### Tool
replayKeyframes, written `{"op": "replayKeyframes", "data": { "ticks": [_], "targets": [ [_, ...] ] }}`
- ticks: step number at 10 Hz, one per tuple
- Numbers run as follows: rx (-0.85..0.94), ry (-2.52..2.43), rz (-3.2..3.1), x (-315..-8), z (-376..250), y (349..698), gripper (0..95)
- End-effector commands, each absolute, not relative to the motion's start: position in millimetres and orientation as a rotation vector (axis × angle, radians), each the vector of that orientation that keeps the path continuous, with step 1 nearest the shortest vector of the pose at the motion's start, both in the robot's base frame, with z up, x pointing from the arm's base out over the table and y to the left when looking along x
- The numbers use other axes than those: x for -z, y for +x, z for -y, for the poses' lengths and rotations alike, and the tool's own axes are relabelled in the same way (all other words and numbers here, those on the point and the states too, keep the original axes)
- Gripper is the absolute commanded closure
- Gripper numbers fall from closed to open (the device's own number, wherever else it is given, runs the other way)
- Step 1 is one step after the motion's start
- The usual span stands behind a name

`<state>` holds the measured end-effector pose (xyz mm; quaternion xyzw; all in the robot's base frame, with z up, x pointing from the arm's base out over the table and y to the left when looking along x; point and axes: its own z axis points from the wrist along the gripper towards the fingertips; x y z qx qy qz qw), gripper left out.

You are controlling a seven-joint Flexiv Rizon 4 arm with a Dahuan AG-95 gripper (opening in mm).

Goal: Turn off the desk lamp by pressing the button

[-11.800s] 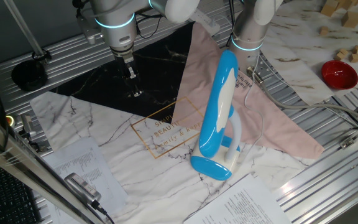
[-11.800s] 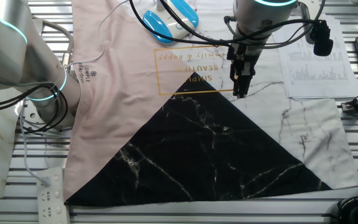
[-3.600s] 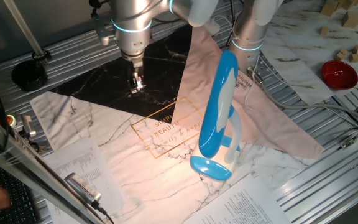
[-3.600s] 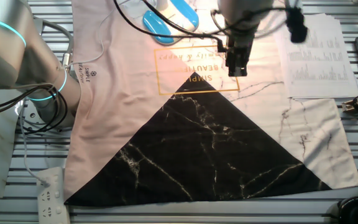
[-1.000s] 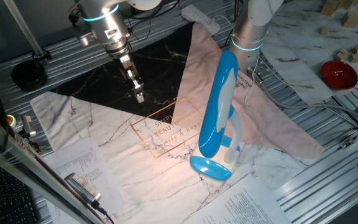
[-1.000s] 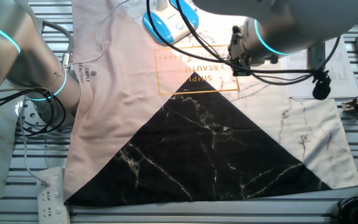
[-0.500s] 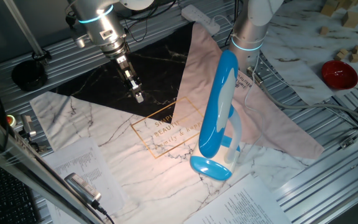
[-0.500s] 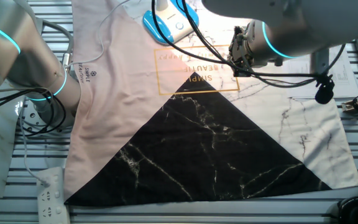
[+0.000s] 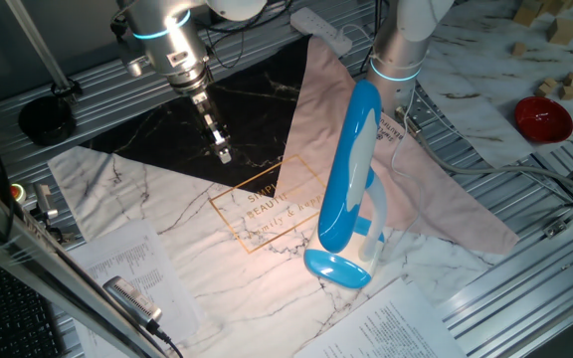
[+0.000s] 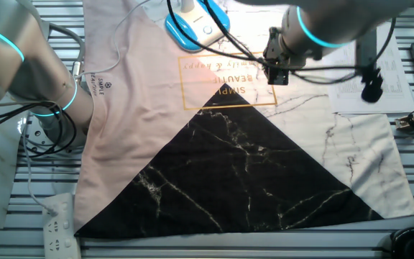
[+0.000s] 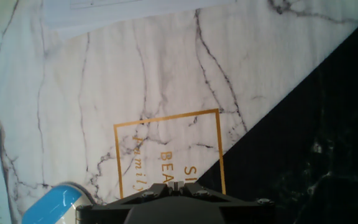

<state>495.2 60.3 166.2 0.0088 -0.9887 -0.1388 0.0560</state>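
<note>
The desk lamp (image 9: 351, 164) stands on the marble-print cloth, its long sky-blue head tilted up over a white looped arm and a blue oval base (image 9: 337, 268). It is lit and throws warm light on the cloth. In the other fixed view only its base (image 10: 191, 23) shows, at the top edge. My gripper (image 9: 223, 153) hangs tilted over the border of the black and white cloth, left of the lamp and well apart from it. It also shows in the other fixed view (image 10: 275, 74). In the hand view the fingertips (image 11: 169, 186) touch each other, empty, and the blue base (image 11: 50, 203) lies at the lower left.
A second robot arm (image 9: 398, 55) stands behind the lamp, beside the pink cloth (image 9: 426, 189). A red bowl (image 9: 542, 117) and wooden blocks (image 9: 568, 87) lie at the far right. Printed papers (image 9: 127, 261) lie at the front left. A power strip (image 10: 57, 226) sits beside the cloth.
The lamp was unlit 11.8 s ago and is lit since. My wrist has tilted and shifted a little to the right; the fingertips are now over another spot of the cloth.
</note>
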Motion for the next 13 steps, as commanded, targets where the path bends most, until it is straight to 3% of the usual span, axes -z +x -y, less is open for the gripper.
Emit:
{"op": "replayKeyframes", "data": {
  "ticks": [1, 3, 5, 10, 13],
  "targets": [
    [0.554, 0.217, 2.987, -165, -67, 492, 95.0],
    [0.562, 0.173, 2.984, -164, -83, 485, 95.0],
    [0.765, 0.082, 2.923, -159, -106, 474, 95.0],
    [0.917, -0.041, 2.818, -144, -142, 457, 95.0],
    [0.88, -0.019, 2.83, -142, -143, 457, 95.0]
  ]
}}
